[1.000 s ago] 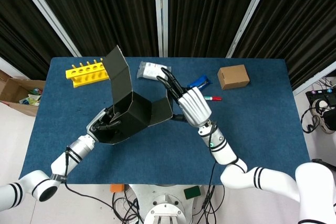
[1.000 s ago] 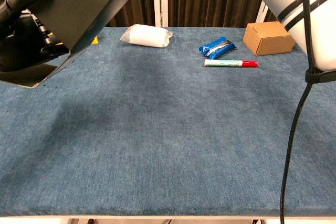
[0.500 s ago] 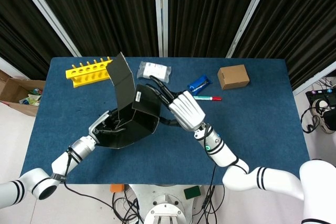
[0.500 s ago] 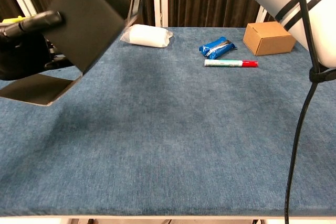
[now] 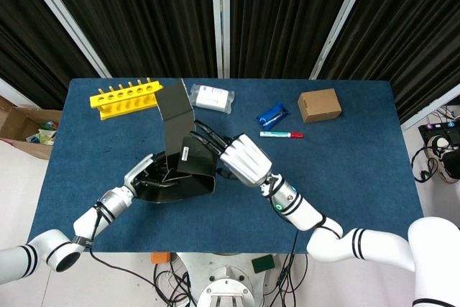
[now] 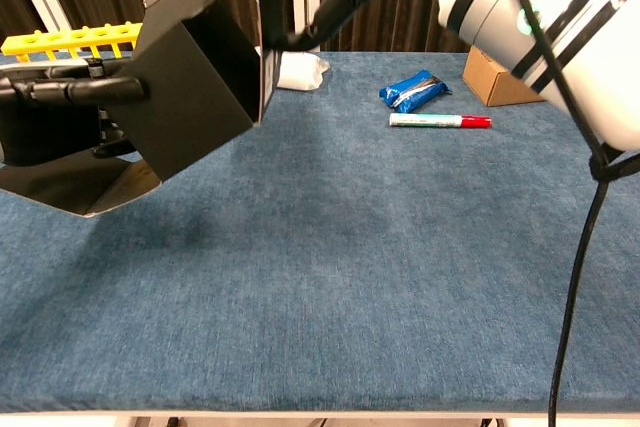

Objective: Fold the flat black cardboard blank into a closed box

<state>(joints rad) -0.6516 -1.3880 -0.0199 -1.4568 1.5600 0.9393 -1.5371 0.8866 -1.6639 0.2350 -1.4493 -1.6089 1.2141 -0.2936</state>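
Your left hand [image 5: 147,174] grips the half-folded black box [image 5: 183,170] from its left side, fingers curled on the wall. Your right hand [image 5: 241,159] comes in from the right, fingers spread and stretched onto the box's right flap, pressing it. The box is lifted above the counter [image 5: 345,163], one flap upright.

Box [image 5: 180,167] at table [image 5: 359,170] left-centre, between left hand [image 5: 147,174] and right hand [image 5: 241,159]. Rack [image 5: 126,97] behind it at far left; pouch [image 5: 213,98], packet [image 5: 273,114], marker [image 5: 282,134] and carton [image 5: 319,104] follow rightward.
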